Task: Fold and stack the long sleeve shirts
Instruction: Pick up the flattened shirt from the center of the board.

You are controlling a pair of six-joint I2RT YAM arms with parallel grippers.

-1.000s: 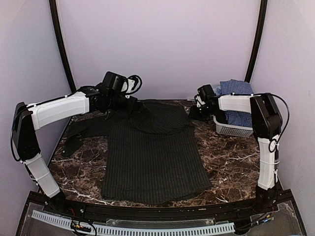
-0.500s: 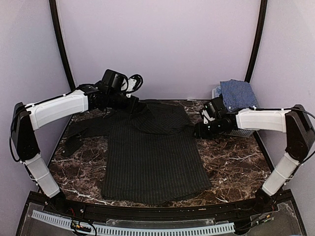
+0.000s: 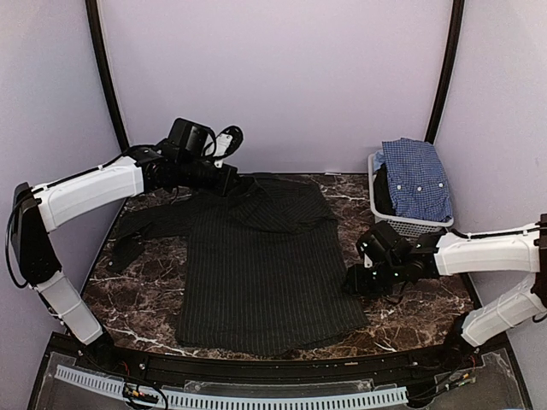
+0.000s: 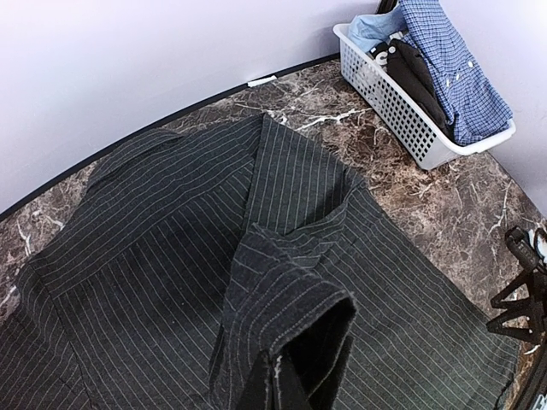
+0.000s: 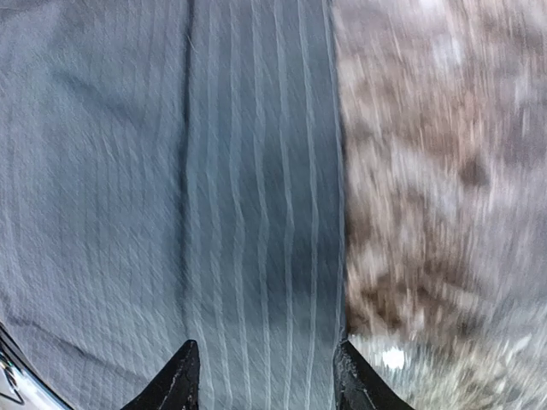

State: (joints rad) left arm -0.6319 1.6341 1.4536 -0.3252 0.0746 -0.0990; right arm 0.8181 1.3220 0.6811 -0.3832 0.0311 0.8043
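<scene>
The black pinstriped shirt (image 3: 265,265) lies spread flat on the marble table (image 3: 402,307), with one sleeve trailing to the left (image 3: 137,229). My left gripper (image 3: 231,181) hovers over the collar end, shut on the cuff (image 4: 291,316) of the other sleeve, which is drawn across the shirt's top. My right gripper (image 3: 355,282) stands open just above the shirt's right edge (image 5: 329,213), with striped cloth showing between its fingers (image 5: 184,376); this view is blurred. The blue-and-white check shirt (image 3: 416,175) is draped over the white basket (image 3: 410,225).
The basket (image 4: 402,120) stands at the table's back right corner and also holds some dark cloth (image 4: 419,73). Bare marble shows right of the black shirt (image 5: 444,213). A purple wall and two black poles close off the back.
My right arm has swung from the basket toward the front and now sits low at the black shirt's right edge. The left gripper has drawn back slightly to the left with the cuff.
</scene>
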